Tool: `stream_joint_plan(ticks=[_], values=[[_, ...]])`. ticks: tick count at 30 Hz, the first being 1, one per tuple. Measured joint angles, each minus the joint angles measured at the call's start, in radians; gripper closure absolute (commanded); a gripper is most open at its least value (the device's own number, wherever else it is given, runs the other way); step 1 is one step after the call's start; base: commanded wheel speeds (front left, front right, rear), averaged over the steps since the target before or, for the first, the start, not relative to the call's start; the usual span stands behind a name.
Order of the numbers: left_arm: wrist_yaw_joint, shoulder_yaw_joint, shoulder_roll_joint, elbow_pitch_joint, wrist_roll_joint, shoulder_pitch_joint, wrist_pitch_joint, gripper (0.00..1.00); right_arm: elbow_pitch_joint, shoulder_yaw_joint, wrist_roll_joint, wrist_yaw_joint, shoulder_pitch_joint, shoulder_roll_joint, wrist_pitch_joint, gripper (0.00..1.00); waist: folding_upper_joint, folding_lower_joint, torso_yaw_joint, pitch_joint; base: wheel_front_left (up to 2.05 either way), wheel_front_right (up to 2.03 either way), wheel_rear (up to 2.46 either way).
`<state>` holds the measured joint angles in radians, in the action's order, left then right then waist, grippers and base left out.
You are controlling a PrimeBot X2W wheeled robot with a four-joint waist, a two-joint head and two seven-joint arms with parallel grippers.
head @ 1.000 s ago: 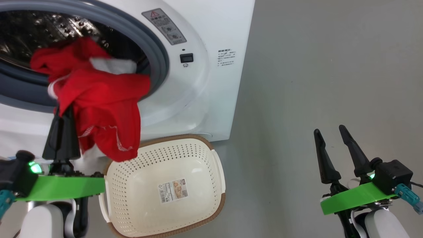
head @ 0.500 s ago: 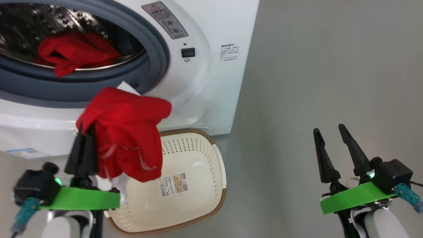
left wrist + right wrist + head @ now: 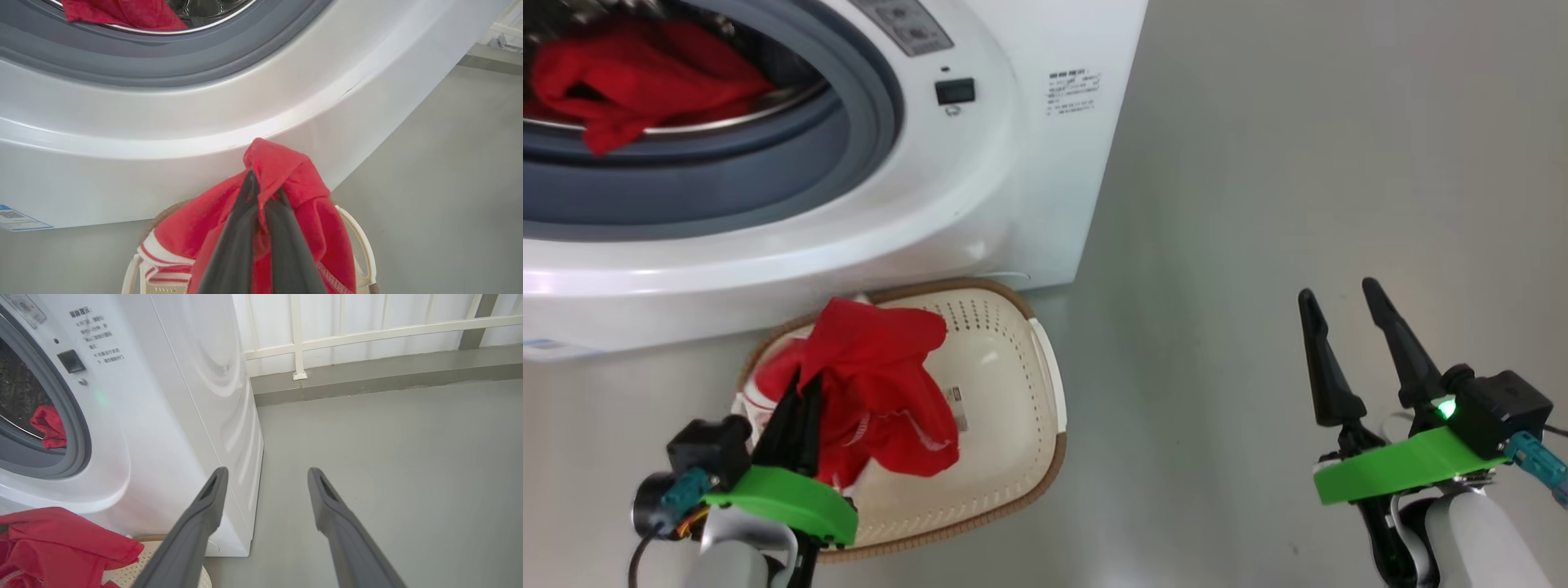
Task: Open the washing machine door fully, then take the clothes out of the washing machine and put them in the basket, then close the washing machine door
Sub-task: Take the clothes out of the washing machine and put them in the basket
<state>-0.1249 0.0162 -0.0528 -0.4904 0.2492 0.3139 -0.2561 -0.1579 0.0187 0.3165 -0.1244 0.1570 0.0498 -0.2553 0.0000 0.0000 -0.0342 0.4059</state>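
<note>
My left gripper (image 3: 799,390) is shut on a red garment with white trim (image 3: 882,384), which hangs down into the cream basket (image 3: 1021,392) on the floor in front of the washing machine (image 3: 980,188). The left wrist view has the same garment (image 3: 298,183) pinched between the two fingers (image 3: 239,228), above the basket's rim (image 3: 359,241). More red clothes (image 3: 629,73) lie in the drum behind the grey rubber ring (image 3: 768,180). The washing machine door is out of view. My right gripper (image 3: 1339,298) stands open and empty over the floor to the right.
Bare grey floor (image 3: 1298,163) stretches right of the machine. In the right wrist view a white railing (image 3: 367,330) and a low kerb run along the far side. A blue label sticker (image 3: 16,218) sits low on the machine's front.
My left gripper has carried the red garment down and away from the drum opening to the basket, where it now hangs inside. The head camera has tilted down. The right gripper stays put.
</note>
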Motion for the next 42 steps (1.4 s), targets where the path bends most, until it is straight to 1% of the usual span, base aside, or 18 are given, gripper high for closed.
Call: stream_joint_plan(ticks=[5, 12, 21, 28, 30, 31, 32, 35, 37, 38, 39, 42], values=[[0.000, 0.026, -0.027, -0.136, 0.011, 0.079, 0.000, 1.00, 0.012, -0.002, 0.001, 0.000, 0.017, 0.000, 0.000, 0.00, 0.0000, 0.0000, -0.009, 0.053, 0.00, 0.00, 0.00], [0.000, 0.054, -0.027, -0.270, 0.011, 0.182, 0.000, 1.00, 0.027, -0.007, 0.001, 0.000, 0.056, 0.000, 0.000, 0.00, 0.0000, 0.0000, -0.018, 0.137, 0.00, 0.00, 0.00], [0.000, 0.062, -0.028, -0.393, 0.011, 0.291, 0.000, 1.00, 0.043, -0.007, 0.001, 0.000, 0.108, 0.001, 0.000, 0.00, 0.0000, 0.0000, -0.026, 0.236, 0.00, 0.00, 0.00], [0.000, 0.031, -0.027, -0.472, -0.006, 0.336, 0.000, 0.95, 0.048, -0.007, 0.001, 0.000, 0.116, 0.001, 0.000, 0.00, 0.0000, 0.0000, -0.030, 0.273, 0.00, 0.00, 0.00], [0.000, 0.024, -0.026, -0.480, -0.011, 0.347, 0.000, 0.89, 0.048, -0.006, 0.001, 0.000, 0.116, 0.001, 0.000, 0.00, 0.0000, -0.0001, -0.029, 0.275, 0.00, 0.00, 0.00], [0.000, 0.020, -0.026, -0.482, -0.012, 0.349, 0.000, 0.82, 0.048, -0.006, 0.001, 0.000, 0.117, 0.001, 0.000, 0.00, 0.0000, 0.0000, -0.029, 0.275, 0.00, 0.00, 0.00], [0.000, 0.017, -0.026, -0.484, -0.012, 0.349, 0.000, 0.71, 0.048, -0.006, 0.001, 0.000, 0.117, 0.001, 0.000, 0.00, 0.0000, 0.0000, -0.029, 0.274, 0.00, 0.00, 0.00], [0.000, 0.008, -0.024, -0.489, -0.016, 0.349, 0.000, 0.52, 0.047, -0.006, 0.001, 0.000, 0.117, 0.001, 0.000, 0.00, 0.0000, -0.0001, -0.028, 0.267, 0.00, 0.00, 0.00], [0.000, -0.001, -0.021, -0.490, -0.023, 0.349, 0.000, 0.16, 0.046, -0.006, 0.001, 0.000, 0.117, 0.001, 0.000, 0.00, 0.0000, 0.0000, -0.028, 0.260, 0.00, 0.00, 0.00], [0.000, -0.014, -0.018, -0.490, -0.031, 0.347, 0.000, 0.06, 0.044, -0.005, 0.001, 0.000, 0.117, 0.001, 0.000, 0.00, 0.0000, 0.0000, -0.027, 0.250, 0.00, 0.00, 0.00], [0.000, -0.021, -0.016, -0.490, -0.031, 0.345, 0.000, 0.00, 0.043, -0.005, 0.001, 0.000, 0.117, 0.001, 0.000, 0.00, 0.0000, -0.0001, -0.026, 0.244, 0.00, 0.00, 0.00], [0.000, -0.034, -0.014, -0.489, -0.031, 0.339, 0.000, 0.00, 0.037, -0.002, 0.001, 0.000, 0.117, 0.001, 0.000, 0.00, 0.0000, 0.0000, -0.025, 0.226, 0.00, 0.00, 0.00]])
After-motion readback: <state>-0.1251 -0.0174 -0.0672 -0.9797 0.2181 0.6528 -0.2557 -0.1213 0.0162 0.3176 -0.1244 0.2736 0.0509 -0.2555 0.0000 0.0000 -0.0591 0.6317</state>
